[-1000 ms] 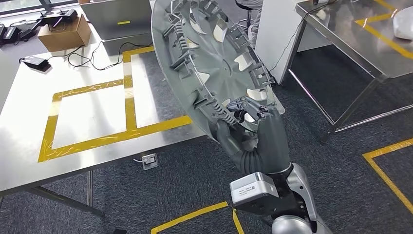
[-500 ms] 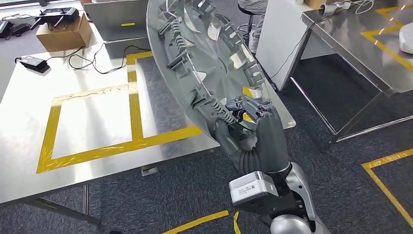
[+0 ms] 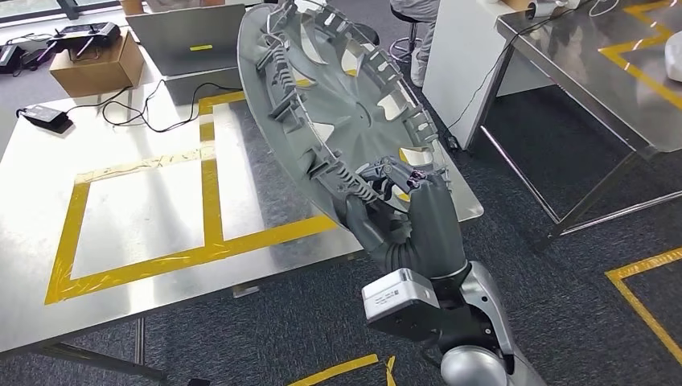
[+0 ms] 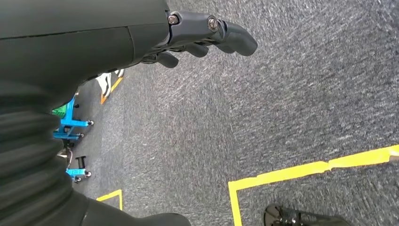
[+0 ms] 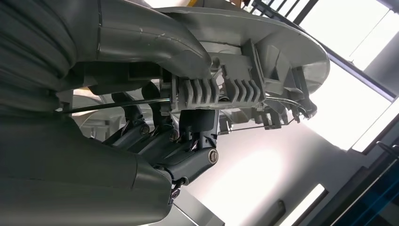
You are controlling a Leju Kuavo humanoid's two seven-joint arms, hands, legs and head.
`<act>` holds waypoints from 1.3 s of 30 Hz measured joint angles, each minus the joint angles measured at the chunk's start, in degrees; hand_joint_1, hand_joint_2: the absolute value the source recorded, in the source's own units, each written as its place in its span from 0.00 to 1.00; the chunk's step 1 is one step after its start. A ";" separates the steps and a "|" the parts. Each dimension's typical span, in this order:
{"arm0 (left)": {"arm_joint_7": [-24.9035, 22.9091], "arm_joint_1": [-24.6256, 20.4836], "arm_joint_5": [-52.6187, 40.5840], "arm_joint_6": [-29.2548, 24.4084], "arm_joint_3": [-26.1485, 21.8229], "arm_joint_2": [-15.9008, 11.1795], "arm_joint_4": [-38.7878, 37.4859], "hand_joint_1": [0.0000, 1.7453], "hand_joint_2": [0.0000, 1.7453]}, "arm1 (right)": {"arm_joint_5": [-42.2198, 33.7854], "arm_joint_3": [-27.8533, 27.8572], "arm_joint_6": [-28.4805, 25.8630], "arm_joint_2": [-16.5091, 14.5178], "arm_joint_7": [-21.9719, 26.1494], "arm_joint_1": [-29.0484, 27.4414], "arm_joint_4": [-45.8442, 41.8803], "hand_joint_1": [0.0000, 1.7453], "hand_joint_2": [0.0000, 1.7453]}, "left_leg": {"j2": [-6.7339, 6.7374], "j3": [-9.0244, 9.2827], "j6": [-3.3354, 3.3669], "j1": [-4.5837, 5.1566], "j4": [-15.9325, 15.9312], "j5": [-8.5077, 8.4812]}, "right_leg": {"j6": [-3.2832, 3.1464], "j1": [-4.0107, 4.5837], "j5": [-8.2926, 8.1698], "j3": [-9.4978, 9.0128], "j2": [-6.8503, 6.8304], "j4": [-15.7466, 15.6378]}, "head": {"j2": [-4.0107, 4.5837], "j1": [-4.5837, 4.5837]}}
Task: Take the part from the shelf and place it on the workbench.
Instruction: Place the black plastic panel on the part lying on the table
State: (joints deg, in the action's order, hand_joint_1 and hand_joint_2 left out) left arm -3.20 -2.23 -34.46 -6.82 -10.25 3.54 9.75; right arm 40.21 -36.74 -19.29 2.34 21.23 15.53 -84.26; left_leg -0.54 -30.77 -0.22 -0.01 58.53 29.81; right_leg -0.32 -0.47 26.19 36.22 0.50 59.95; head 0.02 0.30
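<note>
Steel workbench below, right hand gripping wheel cover rim, left hand empty, fingers apart

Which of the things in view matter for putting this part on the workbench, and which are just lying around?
Job:
wheel cover, gripped at its rim by the right hand
workbench with yellow tape squares

Lying about:
cardboard box
laptop
power adapter

Steel workbench — yellow tape squares, cardboard box, laptop, black cables — on grey carpet.
</note>
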 joint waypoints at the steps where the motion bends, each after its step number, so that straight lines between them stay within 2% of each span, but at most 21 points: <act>1: 0.04 -0.06 -0.04 0.00 0.00 0.00 0.01 0.00 1.00 | -0.03 0.00 0.24 -0.12 -0.11 0.28 0.36 1.00 1.00 | 0.01 0.07 -0.11 0.00 -0.11 0.00 | -0.08 0.00 0.04 -0.02 0.00 0.00 | 0.00 0.01; 7: 0.26 -0.25 -0.77 0.46 0.00 0.03 0.02 0.00 1.00 | -0.20 0.13 2.30 -0.72 -0.79 1.98 2.86 1.00 1.00 | 0.02 0.13 -0.60 0.00 -0.33 -0.13 | -0.28 0.01 0.02 -0.07 -0.01 0.00 | -0.01 -0.01; 11: 0.21 -1.00 -1.57 0.98 0.00 0.13 0.02 0.00 1.00 | -0.39 0.06 5.51 -2.27 -1.49 5.49 7.36 1.00 1.00 | 0.08 0.10 -0.70 0.01 -0.32 -0.19 | -0.36 -0.02 -0.08 -0.13 -0.01 0.00 | 0.00 -0.02; 15: -0.25 -2.04 -2.18 0.94 0.00 0.35 0.02 0.00 1.00 | -1.03 -0.32 8.91 -6.07 -2.42 11.61 16.62 1.00 1.00 | 0.15 0.12 -0.77 0.03 -0.27 -0.25 | -0.38 -0.05 -0.22 -0.18 0.02 -0.02 | 0.00 -0.02; 22: -0.89 -4.11 -3.41 2.18 0.00 0.59 0.02 0.00 1.00 | 2.11 -2.31 11.31 -14.52 -6.10 24.65 39.57 1.00 1.00 | 0.09 0.18 -0.91 0.03 -0.21 -0.37 | -0.36 -0.03 -0.31 -0.17 0.01 -0.02 | 0.00 0.00; 27: -0.45 -5.24 -3.49 2.22 0.00 0.93 0.02 0.00 1.00 | 2.86 -3.16 13.59 -18.27 -8.23 30.36 51.53 1.00 1.00 | 0.08 0.20 -0.91 0.03 -0.21 -0.37 | -0.36 -0.02 -0.31 -0.17 0.00 -0.07 | -0.01 -0.02; 33: -1.07 -5.56 -3.90 2.05 0.00 1.10 0.02 0.00 1.00 | 3.78 -4.07 16.29 -20.35 -11.09 33.84 59.37 1.00 1.00 | 0.08 0.15 -0.90 0.03 -0.21 -0.35 | -0.34 -0.02 -0.33 -0.17 0.00 -0.20 | 0.00 -0.02; 39: -1.78 -5.55 -4.76 2.06 0.00 1.15 0.02 0.00 1.00 | 3.61 -4.57 18.56 -20.68 -12.63 35.63 62.89 1.00 1.00 | 0.08 0.11 -0.89 0.03 -0.21 -0.35 | -0.27 -0.03 -0.37 -0.17 0.00 -0.28 | 0.00 -0.02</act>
State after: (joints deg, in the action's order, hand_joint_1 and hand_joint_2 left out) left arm -4.98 -7.78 -39.22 -4.76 -10.25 4.69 9.77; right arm 43.81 -41.32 -0.73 -18.34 8.59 51.16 -21.37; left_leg -0.46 -30.66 -1.11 0.02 58.32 29.46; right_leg -0.59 -0.49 25.82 36.05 0.51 59.67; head 0.02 0.28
